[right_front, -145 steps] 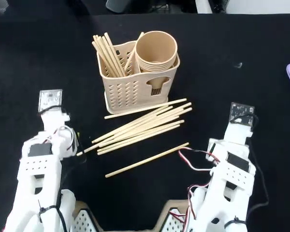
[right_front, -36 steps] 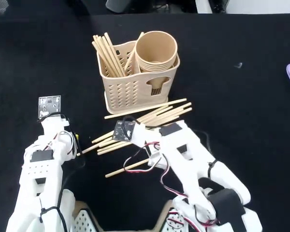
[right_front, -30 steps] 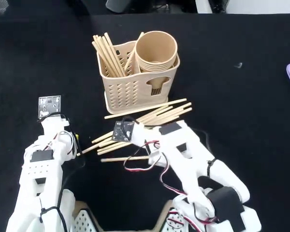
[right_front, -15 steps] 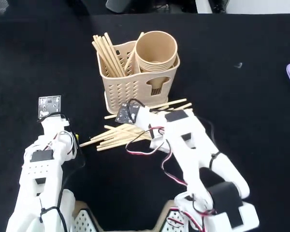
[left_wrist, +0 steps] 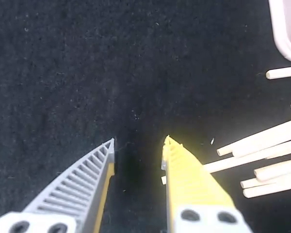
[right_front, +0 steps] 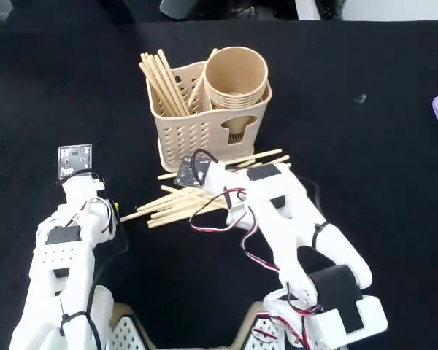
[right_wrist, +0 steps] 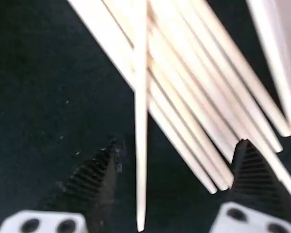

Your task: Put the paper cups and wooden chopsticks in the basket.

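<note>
The right gripper (right_wrist: 178, 144) hangs wide open over the loose chopsticks (right_wrist: 184, 92); several lie between its fingers, none gripped. Just beyond it stands the basket (right_front: 204, 131), with stacked paper cups (right_front: 236, 73) inside. The left gripper (left_wrist: 139, 140) is partly open and empty, with chopstick ends just beside it.

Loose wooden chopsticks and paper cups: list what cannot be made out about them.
High view: the right arm covers part of the loose wooden chopsticks, so no count.
Right wrist view: chopsticks at the open right gripper are blurred, cut off by the edges.
High view: stacked brown paper cups in the beige slotted basket nest too tightly to count.
</note>
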Robot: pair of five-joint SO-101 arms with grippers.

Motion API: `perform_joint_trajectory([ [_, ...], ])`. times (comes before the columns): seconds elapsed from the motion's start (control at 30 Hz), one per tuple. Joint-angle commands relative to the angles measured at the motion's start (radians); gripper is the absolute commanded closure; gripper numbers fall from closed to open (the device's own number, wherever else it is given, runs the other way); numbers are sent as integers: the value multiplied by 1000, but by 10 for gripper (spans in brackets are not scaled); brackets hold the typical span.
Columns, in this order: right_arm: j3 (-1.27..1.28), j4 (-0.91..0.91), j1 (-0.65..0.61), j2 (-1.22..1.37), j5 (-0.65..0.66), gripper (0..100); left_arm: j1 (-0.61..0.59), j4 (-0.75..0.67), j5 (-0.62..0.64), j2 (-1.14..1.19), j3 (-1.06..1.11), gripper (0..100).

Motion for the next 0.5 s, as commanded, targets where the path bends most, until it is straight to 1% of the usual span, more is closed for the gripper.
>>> perform_joint_trajectory([
  [0.0, -30, -31, 17, 16, 15, 646, -1, -12, -6, -8, -5, 836],
  [0.07, -30, -29, 11, 42, 17, 654, -1, -12, -6, -8, -5, 836],
  [0.13, -30, -29, -11, 84, 17, 710, -1, -12, -6, -8, -5, 836],
  [0.23, -53, -18, -32, 119, 11, 868, -1, -12, -6, -8, -5, 836],
  [0.3, -85, 28, -32, 120, -2, 986, -1, -12, -6, -8, -5, 836],
  [0.33, -102, 57, -31, 119, -28, 988, -1, -12, -6, -8, -5, 836],
  [0.37, -124, 94, -31, 113, -55, 967, -1, -12, -6, -8, -5, 836],
  [0.43, -150, 170, -31, 81, -86, 991, -1, -12, -6, -8, -5, 836],
  [0.47, -154, 207, -31, 51, -87, 985, -1, -12, -6, -8, -5, 836],
])
